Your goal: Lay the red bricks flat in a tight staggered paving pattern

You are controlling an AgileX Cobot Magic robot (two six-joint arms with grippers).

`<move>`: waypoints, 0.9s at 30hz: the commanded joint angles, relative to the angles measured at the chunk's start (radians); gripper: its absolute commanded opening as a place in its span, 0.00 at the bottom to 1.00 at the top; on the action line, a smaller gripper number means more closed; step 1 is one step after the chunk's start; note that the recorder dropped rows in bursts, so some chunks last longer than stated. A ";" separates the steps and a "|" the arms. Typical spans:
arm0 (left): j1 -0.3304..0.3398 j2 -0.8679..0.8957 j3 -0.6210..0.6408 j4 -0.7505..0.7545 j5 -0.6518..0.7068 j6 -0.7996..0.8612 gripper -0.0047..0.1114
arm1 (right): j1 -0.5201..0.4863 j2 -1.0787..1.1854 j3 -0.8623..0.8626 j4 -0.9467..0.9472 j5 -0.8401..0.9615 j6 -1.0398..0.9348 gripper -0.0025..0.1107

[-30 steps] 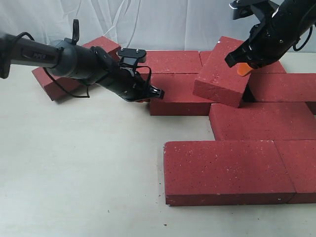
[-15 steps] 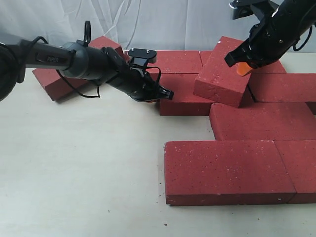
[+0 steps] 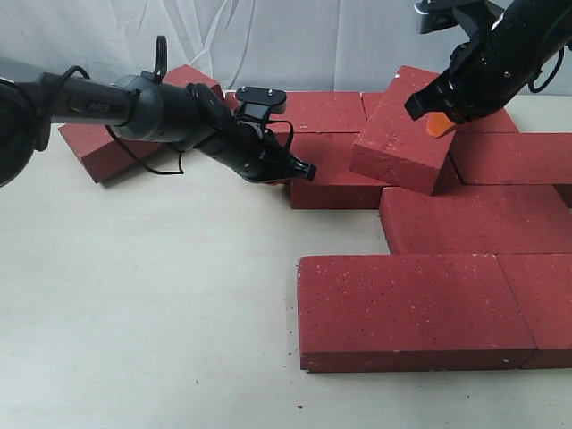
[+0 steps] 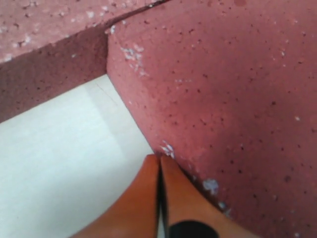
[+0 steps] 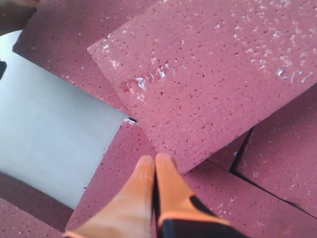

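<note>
Several red bricks lie on the table. A tilted one (image 3: 402, 130) leans on its neighbours at the back. My right gripper (image 3: 436, 126) is shut, its orange tips (image 5: 155, 163) held just above that tilted brick. In front of it a flat middle brick (image 3: 335, 174) lies crosswise. My left gripper (image 3: 300, 171) is shut and empty, its tips (image 4: 159, 162) pressed against the left end of that brick (image 4: 223, 99). Flat bricks lie in front (image 3: 402, 308), to the right (image 3: 474, 214) and behind (image 3: 313, 109).
A further brick (image 3: 112, 152) lies propped at an angle at the far left, under my left arm. More bricks fill the right edge (image 3: 545, 304) (image 3: 518, 156). Pale bare table (image 3: 143, 304) spreads over the left and front. A white curtain hangs behind.
My left gripper has slid to the right, and the middle brick has shifted right with it, mostly in the first half second. The right arm and the tilted brick have stayed put.
</note>
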 commanded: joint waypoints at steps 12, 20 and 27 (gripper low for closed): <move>0.033 0.004 -0.023 0.163 0.118 -0.184 0.04 | -0.006 -0.009 0.002 0.011 -0.013 0.002 0.01; 0.090 -0.017 -0.023 0.311 0.146 -0.283 0.04 | -0.006 -0.009 0.002 0.017 -0.019 0.002 0.01; 0.111 -0.177 -0.023 0.453 0.281 -0.290 0.04 | 0.003 -0.009 0.005 0.195 -0.027 -0.026 0.01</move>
